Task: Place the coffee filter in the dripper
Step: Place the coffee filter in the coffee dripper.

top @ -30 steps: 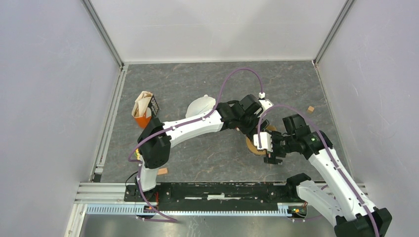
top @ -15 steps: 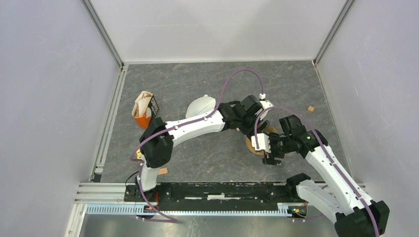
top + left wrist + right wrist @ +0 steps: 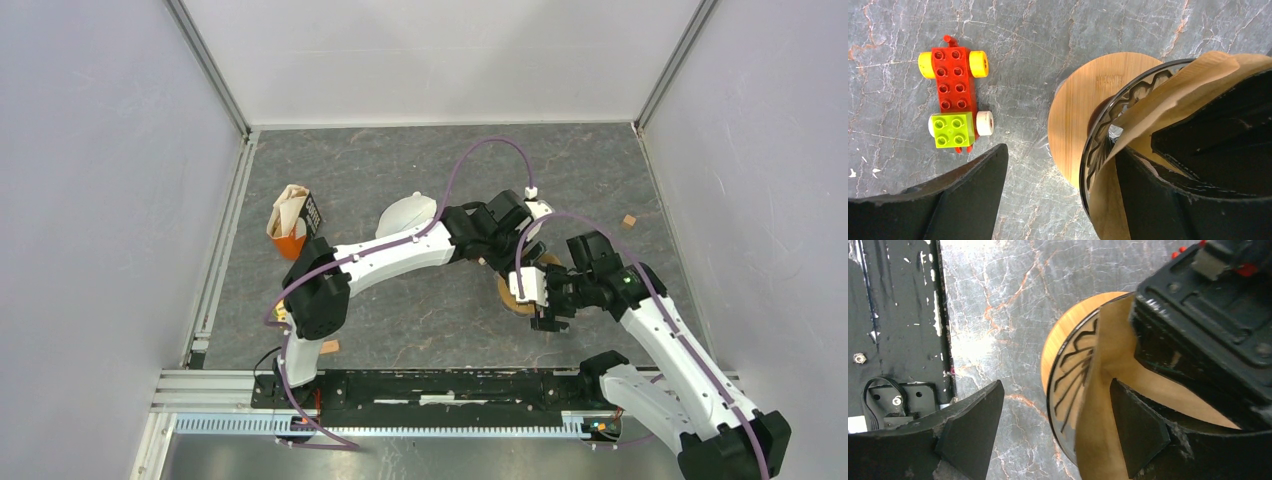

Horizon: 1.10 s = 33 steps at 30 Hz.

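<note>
The dripper is a glass cone with black ribs on a round wooden base; from above it shows at centre right. The brown paper coffee filter sits inside the cone, its edge standing above the rim. My left gripper is open astride the rim, with one finger inside the filter and the other outside over the table. My right gripper is open in the same way on the opposite side, one finger inside the filter. Neither is closed on the paper.
A toy car of red and green bricks lies left of the dripper. An orange holder with spare filters and a white domed object stand at the back left. Small wooden blocks lie apart. A black rail runs along the near edge.
Both arms have stayed over the dripper; the right gripper has shifted very slightly to the left. Both grippers are open as before.
</note>
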### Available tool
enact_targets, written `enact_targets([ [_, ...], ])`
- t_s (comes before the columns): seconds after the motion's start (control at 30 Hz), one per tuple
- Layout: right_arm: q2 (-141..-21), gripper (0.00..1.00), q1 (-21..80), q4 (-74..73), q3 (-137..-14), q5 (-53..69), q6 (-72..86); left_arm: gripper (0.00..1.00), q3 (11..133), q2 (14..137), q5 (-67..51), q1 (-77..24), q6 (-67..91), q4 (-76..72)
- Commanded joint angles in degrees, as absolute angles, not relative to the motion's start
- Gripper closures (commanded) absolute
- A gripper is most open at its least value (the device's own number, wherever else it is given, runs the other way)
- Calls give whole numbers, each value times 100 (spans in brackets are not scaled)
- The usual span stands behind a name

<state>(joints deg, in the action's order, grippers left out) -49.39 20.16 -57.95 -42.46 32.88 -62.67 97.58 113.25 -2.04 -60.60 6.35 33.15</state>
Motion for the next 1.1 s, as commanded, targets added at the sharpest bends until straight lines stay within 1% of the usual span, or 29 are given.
enact_targets([
  [0.0, -4799, 15, 2038, -5686, -4644, 3202, -6039, 15, 10071, 11199, -343, -6062, 405, 3311],
  [0.43, -4559, 14, 2030, -5931, -4937, 3203, -5897, 11, 10144, 11057, -544, -6069, 411, 3384],
  [0.8, -4314, 14, 2032, -6029, -5141, 3244, -5590, 5, 10160, 10619, -685, -6065, 354, 3384],
  [0.97, -4278, 14, 2030, -5923, -5543, 3307, -5058, 2, 10254, 10296, -703, -6060, 231, 3429],
  [1.07, -4436, 13, 2030, -5748, -6075, 3322, -4508, 0, 10359, 10030, -695, -6018, 179, 3480],
])
